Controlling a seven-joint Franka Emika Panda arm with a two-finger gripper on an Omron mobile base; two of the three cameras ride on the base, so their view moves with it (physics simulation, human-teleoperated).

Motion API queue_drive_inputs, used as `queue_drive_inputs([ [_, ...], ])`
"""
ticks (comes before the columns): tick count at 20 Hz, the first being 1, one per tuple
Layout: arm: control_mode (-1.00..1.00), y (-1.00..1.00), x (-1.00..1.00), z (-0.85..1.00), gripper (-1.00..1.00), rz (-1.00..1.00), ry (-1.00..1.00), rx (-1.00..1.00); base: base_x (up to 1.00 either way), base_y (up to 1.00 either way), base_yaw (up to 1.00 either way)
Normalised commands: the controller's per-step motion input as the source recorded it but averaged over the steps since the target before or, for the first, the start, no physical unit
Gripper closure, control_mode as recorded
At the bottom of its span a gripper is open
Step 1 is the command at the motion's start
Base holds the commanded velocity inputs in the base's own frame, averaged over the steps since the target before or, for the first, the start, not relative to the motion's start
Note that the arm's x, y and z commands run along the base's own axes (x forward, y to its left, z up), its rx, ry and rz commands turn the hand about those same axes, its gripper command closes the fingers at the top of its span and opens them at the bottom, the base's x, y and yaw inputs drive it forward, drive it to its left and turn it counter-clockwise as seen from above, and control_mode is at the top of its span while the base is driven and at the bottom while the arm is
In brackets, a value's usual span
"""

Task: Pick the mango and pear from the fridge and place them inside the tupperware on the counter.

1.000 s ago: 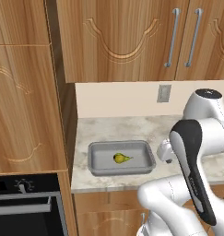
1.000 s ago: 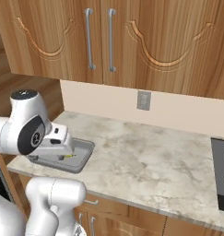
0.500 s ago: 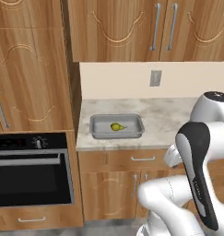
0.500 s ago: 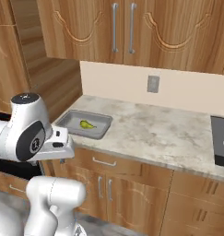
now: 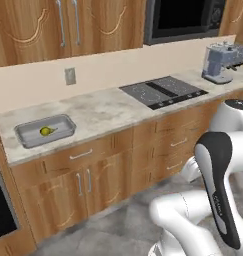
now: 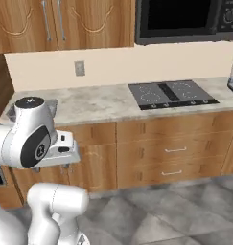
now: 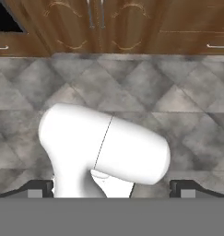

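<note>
Left base view: one pear (image 5: 46,131) lies in one tupperware (image 5: 24,140) on the counter (image 5: 103,111); jaws spread wide, empty.

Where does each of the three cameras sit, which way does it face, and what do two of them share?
Left base view: behind the arm's left, facing the counter, tupperware holding the pear; white arm lower right.
Right base view: behind the arm's right, facing the same counter and cooktop; arm lower left.
Hand view: on the hand, looking down at the grey floor and cabinet doors; jaws wide open, empty.
Shared: both base views show the cooktop and wall outlet.
</note>
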Motion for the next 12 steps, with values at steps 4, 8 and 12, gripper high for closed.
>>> queue_drive_inputs([
  [4, 1.00, 0.00, 0.00, 0.00, -1.00, 0.00, 0.00, 0.00, -0.41, -0.06, -1.00],
  [8, 1.00, 0.00, 0.00, 0.00, -1.00, 0.00, 0.00, 0.00, -0.12, -0.18, -1.00],
  [12, 1.00, 0.00, 0.00, 0.00, -1.00, 0.00, 0.00, 0.00, 0.16, -0.37, -1.00],
])
